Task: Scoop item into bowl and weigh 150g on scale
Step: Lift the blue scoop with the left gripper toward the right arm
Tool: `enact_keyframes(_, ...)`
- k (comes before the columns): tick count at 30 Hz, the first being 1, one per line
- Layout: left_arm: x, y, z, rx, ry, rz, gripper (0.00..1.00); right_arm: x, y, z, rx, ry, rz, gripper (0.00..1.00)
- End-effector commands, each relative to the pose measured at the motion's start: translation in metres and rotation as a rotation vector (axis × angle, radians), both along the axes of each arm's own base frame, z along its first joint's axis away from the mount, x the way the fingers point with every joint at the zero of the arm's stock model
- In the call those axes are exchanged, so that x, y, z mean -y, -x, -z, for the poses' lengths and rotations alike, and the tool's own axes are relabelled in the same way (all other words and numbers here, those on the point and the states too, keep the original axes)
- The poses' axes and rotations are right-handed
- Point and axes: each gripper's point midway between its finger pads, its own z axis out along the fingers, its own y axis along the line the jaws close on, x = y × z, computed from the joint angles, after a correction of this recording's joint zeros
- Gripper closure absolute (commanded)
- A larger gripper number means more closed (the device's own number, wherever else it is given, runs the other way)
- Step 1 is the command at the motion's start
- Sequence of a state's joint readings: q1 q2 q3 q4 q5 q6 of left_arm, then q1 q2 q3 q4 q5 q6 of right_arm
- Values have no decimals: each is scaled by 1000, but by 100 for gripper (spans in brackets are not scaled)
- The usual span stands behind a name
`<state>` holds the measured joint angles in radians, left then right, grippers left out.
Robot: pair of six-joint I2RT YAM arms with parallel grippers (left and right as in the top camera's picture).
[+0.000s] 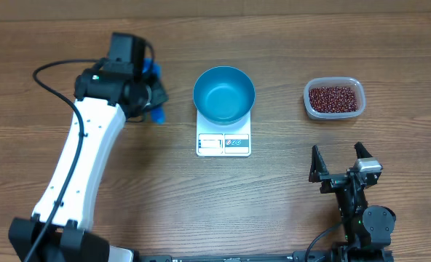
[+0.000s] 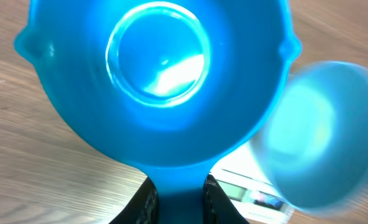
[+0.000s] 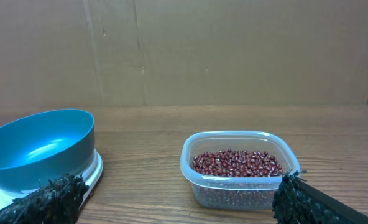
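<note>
**Item 1.** Left hand (image 2: 178, 200): closed tight on the flat handle of a round blue plastic scoop (image 2: 159, 81). The scoop was smooth, glossy and empty, with a small lip at either side of its rim, and was held left of the bowl.

**Item 2.** Right hand (image 1: 338, 150): spread fully wide, with nothing held.

**Item 3.** Small oval dark red-brown beans (image 1: 335, 98): heaped loose in a clear rectangular plastic tub (image 3: 234, 180) with rounded corners, well right of the scale.

**Item 4.** Deep round bright blue bowl (image 1: 224, 93): empty, seated on a small white rectangular digital scale (image 1: 223, 143) on the grained wooden desk (image 1: 274, 211).

**Handling note.** The step was judged to be the first fetching of beans. It was advised that the scoop be carried level past the bowl's rim. Loose beans were expected to roll, so small loads were recommended near the target weight.
</note>
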<state>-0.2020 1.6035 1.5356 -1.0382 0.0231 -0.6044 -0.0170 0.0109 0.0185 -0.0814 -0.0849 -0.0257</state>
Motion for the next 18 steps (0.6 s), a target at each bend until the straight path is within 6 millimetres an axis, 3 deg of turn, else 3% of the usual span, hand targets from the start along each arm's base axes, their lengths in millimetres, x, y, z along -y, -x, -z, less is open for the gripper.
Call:
enact_keyframes(1, 50, 6, -43, 73, 130, 9, 95, 0, 0, 2, 2, -3, 2, 0)
enact_keyframes(10, 145, 31, -55, 80, 295, -23, 96, 0, 0, 2, 2, -4, 2, 0)
enact_keyframes(18, 176, 55, -38, 34, 295, -162, 96, 0, 0, 2, 2, -3, 2, 0)
